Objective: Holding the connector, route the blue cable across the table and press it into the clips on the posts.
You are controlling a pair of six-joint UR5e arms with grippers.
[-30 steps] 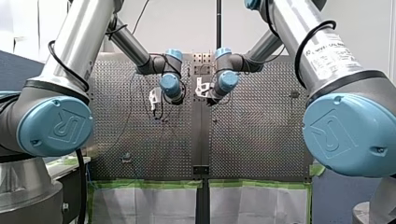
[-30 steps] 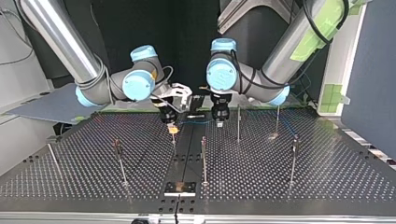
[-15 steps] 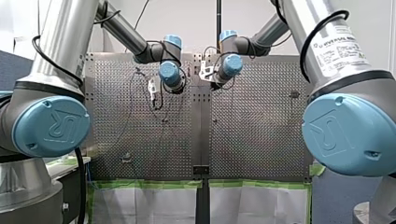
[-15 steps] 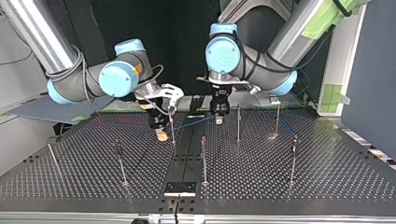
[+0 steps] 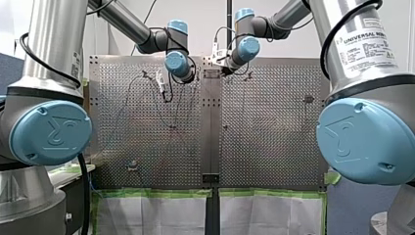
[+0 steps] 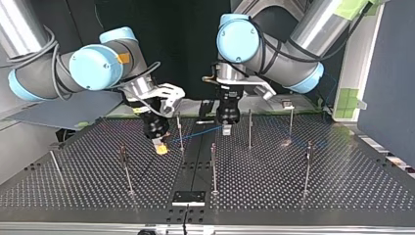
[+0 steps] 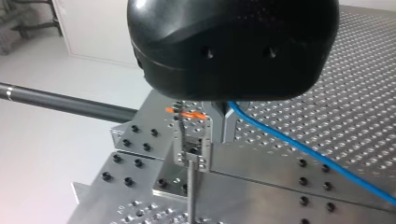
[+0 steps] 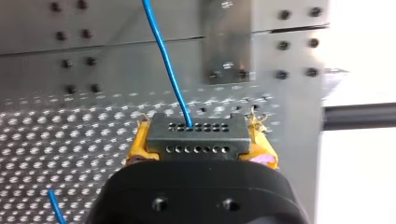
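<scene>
Blue cable runs straight btwn the two grippers at far-middle of table in top view, passing just by a post. Its connector is pinched btwn yellow pads of my right gripper. My left gripper sits over cable's other stretch, grip state can't tell (body hides it). Step, est.: lining cable up w/ a clip; next prob. calls for lowering cable into it w/ tension held.

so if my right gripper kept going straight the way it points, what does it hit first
Most likely the perforated table below it. My right gripper, shut on the connector, points down at bare plate; the nearest post stands to its side, though depth is unclear.
</scene>
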